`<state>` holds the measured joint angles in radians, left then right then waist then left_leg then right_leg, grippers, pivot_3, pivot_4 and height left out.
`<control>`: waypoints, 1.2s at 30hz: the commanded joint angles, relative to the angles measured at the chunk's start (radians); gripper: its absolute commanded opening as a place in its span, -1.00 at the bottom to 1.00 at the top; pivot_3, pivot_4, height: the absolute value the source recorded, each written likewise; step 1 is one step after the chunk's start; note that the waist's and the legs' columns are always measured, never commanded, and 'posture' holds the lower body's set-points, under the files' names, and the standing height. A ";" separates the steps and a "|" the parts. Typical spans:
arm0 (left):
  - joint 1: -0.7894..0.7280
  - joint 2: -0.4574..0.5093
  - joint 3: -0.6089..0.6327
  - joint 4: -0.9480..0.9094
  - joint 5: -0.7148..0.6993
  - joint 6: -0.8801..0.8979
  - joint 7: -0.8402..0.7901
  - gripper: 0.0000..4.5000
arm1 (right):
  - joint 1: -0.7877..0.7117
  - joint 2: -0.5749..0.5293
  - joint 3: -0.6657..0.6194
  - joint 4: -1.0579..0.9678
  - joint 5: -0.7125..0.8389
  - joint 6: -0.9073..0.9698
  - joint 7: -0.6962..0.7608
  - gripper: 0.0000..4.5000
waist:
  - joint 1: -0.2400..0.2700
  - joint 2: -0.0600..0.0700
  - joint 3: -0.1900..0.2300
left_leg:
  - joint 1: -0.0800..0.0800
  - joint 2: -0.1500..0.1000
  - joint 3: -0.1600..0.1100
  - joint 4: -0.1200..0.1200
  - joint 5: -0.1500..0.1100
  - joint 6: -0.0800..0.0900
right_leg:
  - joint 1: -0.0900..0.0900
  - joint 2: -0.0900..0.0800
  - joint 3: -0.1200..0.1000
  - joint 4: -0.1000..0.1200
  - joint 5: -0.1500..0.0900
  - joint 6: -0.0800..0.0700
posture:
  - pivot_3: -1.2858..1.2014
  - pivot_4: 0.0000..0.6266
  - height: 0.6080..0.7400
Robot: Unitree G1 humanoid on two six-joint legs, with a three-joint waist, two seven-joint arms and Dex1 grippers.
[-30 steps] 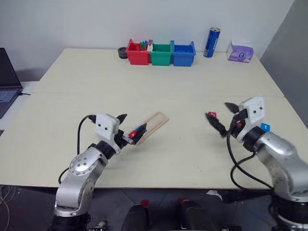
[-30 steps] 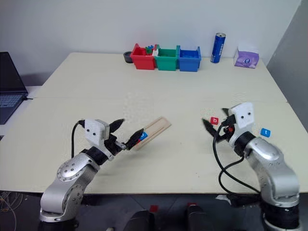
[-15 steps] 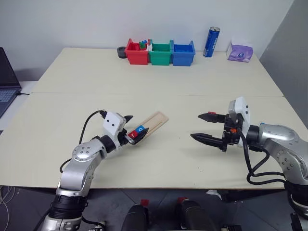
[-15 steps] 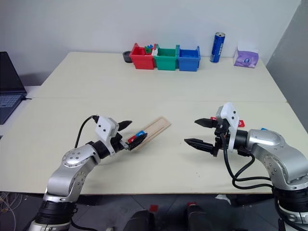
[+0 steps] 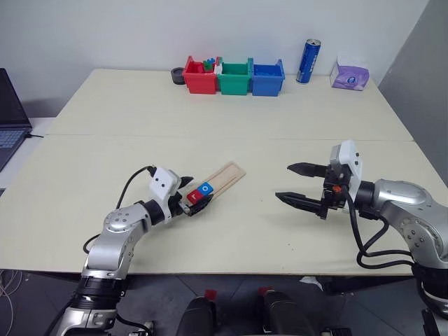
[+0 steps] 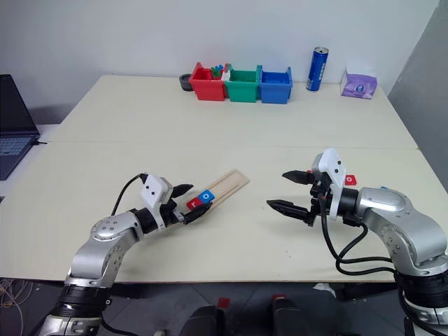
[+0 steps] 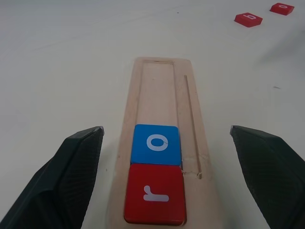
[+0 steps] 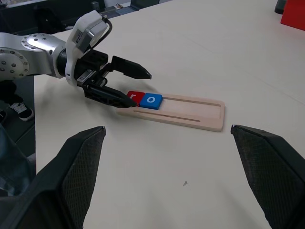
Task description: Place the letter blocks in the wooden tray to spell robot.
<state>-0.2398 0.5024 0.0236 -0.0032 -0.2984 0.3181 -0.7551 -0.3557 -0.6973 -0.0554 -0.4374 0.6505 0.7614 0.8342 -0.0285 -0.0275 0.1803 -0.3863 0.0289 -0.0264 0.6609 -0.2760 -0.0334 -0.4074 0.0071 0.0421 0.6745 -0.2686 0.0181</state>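
Blocks r (image 7: 153, 194) and o (image 7: 157, 143) lie side by side in the groove at one end of the tray (image 7: 162, 90), red r at the very end, blue o touching it. The left gripper (image 7: 164, 143) has its fingers (image 7: 71, 167) spread wide, one on each side of that end of the tray, pinching nothing. The tray lies flat and slanted on the table (image 5: 210, 119), its far end bare.

The right gripper (image 5: 297, 183) hovers above the table to the tray's right, well apart from it, pointing toward it with fingers (image 5: 302, 168) spread and nothing between them. In the left wrist view, two red blocks (image 7: 248, 19) lie loose on the table beyond the tray; one shows a b, the other's (image 7: 282, 8) letter is too small to tell. In the right eye view, a red block (image 6: 349, 180) and a sliver of blue (image 6: 382, 187) sit just behind the right gripper.

The table is pale cream with a seam across its middle. Along its far edge stand red (image 5: 199, 77), green (image 5: 233, 78) and blue (image 5: 267, 78) bins in a row, a dark round thing (image 5: 178, 75) beside the red bin, a blue can (image 5: 307, 61) and a purple tissue pack (image 5: 349, 74). A laptop (image 5: 10, 115) sits on a side surface to the left. A plain white wall (image 5: 210, 28) runs behind.
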 commanded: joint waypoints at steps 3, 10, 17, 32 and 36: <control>-0.018 0.004 -0.008 0.010 0.009 -0.019 -0.021 1.00 | -0.003 -0.002 -0.019 -0.036 0.012 -0.008 -0.020 0.99 | 0.000 0.000 0.000 | 0.000 0.000 0.000 0.000 0.000 0.000 | 0.000 0.000 0.000 0.000 0.000 0.000 | 0.03 -0.52 1.00; -0.023 0.013 -0.023 0.042 0.024 -0.018 -0.043 1.00 | -0.010 -0.001 -0.018 -0.036 0.021 -0.002 -0.025 0.99 | 0.000 0.000 0.000 | 0.000 0.000 0.000 0.000 0.000 0.000 | 0.000 0.000 0.000 0.001 0.000 0.000 | 0.03 -0.52 1.00; -0.030 0.014 -0.019 0.094 0.046 -0.042 -0.056 1.00 | -0.014 0.008 -0.017 -0.042 0.027 0.006 -0.042 0.99 | 0.000 0.000 0.000 | 0.000 0.000 0.000 0.000 0.000 0.000 | 0.000 0.000 0.000 0.001 0.000 0.000 | 0.03 -0.52 1.00; -0.075 -0.005 -0.055 0.227 0.085 -0.121 -0.105 1.00 | 0.015 0.002 -0.029 -0.080 0.052 0.015 -0.066 0.99 | 0.000 0.000 0.000 | 0.002 0.000 0.000 0.001 0.000 0.000 | 0.000 0.000 0.000 0.004 0.000 0.000 | 0.03 -0.52 1.00; -0.092 -0.005 -0.063 0.256 0.090 -0.138 -0.126 0.92 | 0.025 -0.002 -0.033 -0.089 0.059 0.014 -0.071 1.00 | 0.000 0.000 0.000 | 0.002 0.000 0.000 0.001 0.000 0.000 | 0.000 0.000 0.000 0.004 0.000 0.000 | 0.03 -0.52 1.00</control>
<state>-0.3266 0.5019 -0.0210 0.2349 -0.2182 0.1858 -0.8647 -0.3312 -0.6907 -0.0571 -0.4869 0.6899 0.7802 0.7639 -0.0285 -0.0273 0.1801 -0.3845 0.0287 -0.0261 0.6622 -0.2759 -0.0334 -0.4073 0.0070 0.0422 0.6786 -0.2685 0.0181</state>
